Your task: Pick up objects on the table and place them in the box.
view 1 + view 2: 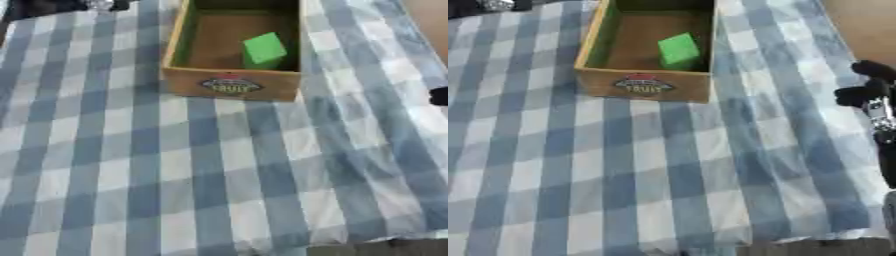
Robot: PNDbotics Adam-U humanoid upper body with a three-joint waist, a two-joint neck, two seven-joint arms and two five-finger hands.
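A wooden box [642,85] with green inner walls and a printed label on its front stands at the top middle of the checked cloth. Inside it, toward the right wall, lies a green cube [679,50]. My right hand [870,89] shows at the right edge, well right of the box and below its front. Its dark fingers are relaxed and hold nothing. At the top left corner, left of the box, lies a dark shape with a silver part [61,6]. It may be my left hand, and its state is not readable.
The blue and white checked tablecloth [175,175] covers the table. Its front edge runs along the bottom right [815,240]. A bare brown surface [864,25] shows past the cloth at the upper right.
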